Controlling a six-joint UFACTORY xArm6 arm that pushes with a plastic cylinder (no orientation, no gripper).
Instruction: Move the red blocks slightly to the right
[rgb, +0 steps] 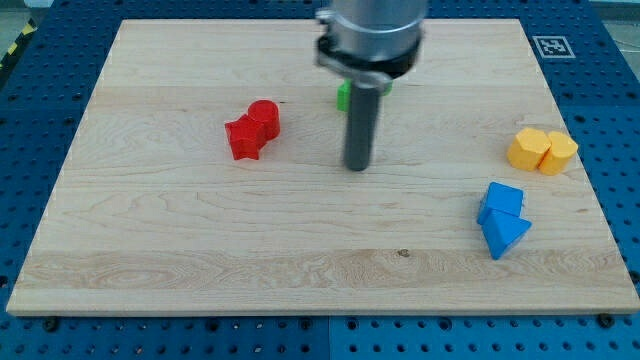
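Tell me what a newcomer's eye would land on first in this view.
The dark rod hangs over the middle of the wooden board, my tip right of the two touching red blocks and apart from them. Yellow blocks and blue blocks sit near the view's right edge; a green block peeks from behind the rod.

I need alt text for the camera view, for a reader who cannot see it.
My tip rests on a wooden board, to the view's right of two touching red blocks and apart from them. A green block shows partly behind the rod; two yellow blocks and two blue blocks sit near the view's right edge.
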